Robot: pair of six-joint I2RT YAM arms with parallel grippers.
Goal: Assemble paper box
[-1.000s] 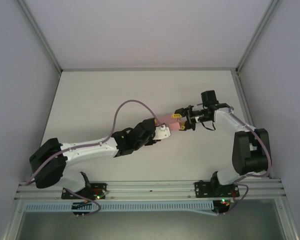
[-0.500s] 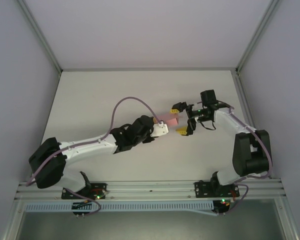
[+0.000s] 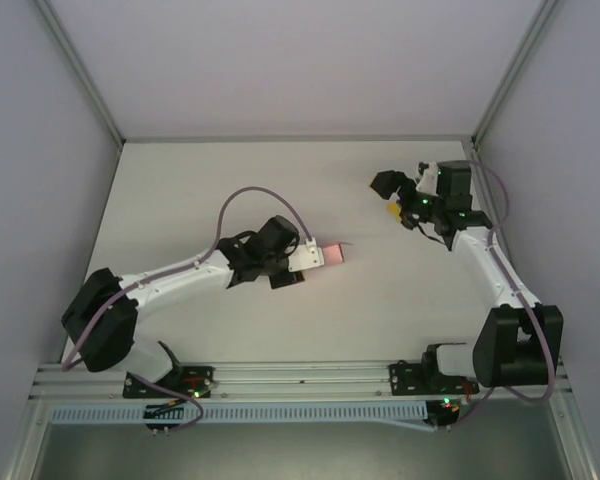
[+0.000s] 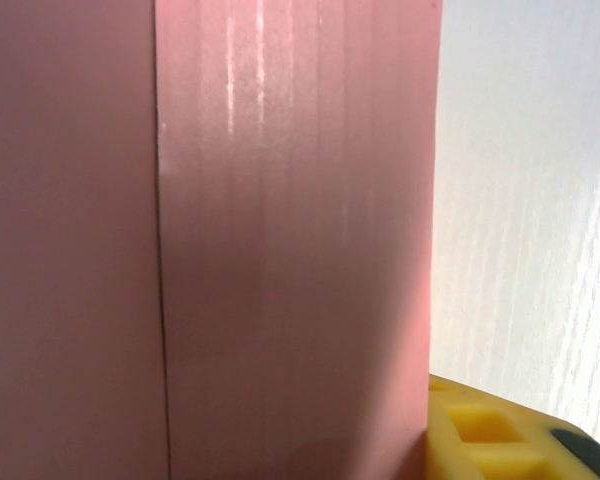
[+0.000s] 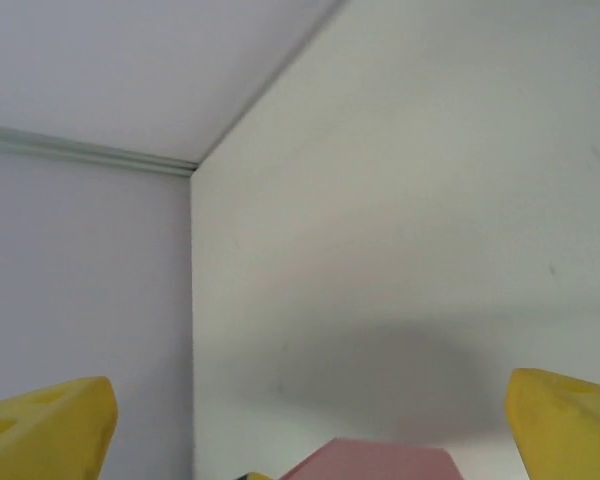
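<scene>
A white table (image 3: 230,180) is enclosed by pale walls. The right gripper (image 3: 391,198), which clasped the paper box (image 3: 332,254) 1 second ago, has been drawn off toward 2 o'clock with its jaws spread wide. The box is left near the centre, clenched by the left gripper (image 3: 320,256) alone, so a fold is judged finished. Its flaps are cut off in the left wrist view, where only 1 crease is seen.

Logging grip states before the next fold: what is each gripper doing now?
Left gripper: shut on the paper box.
Right gripper: open, empty.
</scene>
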